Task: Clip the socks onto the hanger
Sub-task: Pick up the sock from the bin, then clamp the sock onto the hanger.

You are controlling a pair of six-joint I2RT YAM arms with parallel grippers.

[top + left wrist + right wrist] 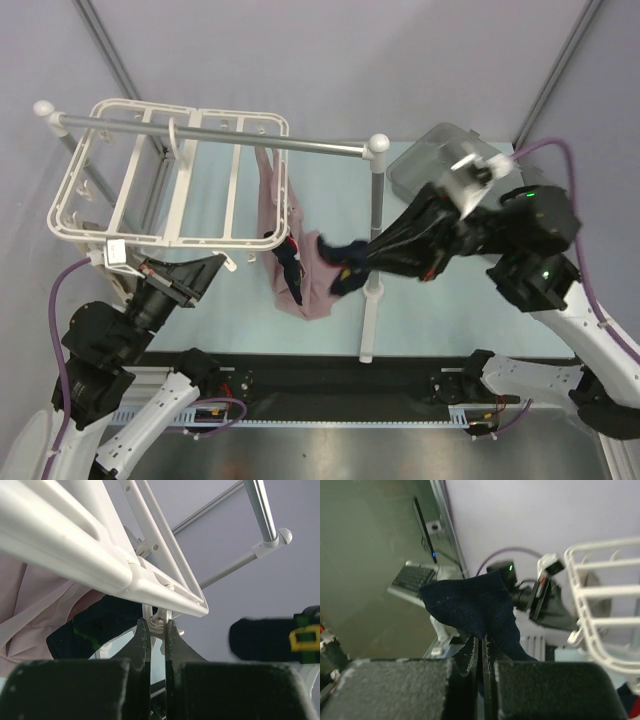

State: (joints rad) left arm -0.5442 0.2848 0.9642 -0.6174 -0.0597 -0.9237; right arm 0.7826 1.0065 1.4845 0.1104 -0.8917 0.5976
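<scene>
Nearest, the left end effector (156, 626) is pressed together on a small white clip (158, 615) under the hanger's (180, 190) near edge. Just right of the hanger, the right end effector (481, 642) pinches one dark sock (470, 605), held in the air above the counter (420, 310). A pink cloth (312, 292) hangs beside the hanger's right corner, under the silver rail (230, 134) crossing the hanger's far side.

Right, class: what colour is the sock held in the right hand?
The sock in the right hand is dark navy; the right wrist view shows it best.
</scene>
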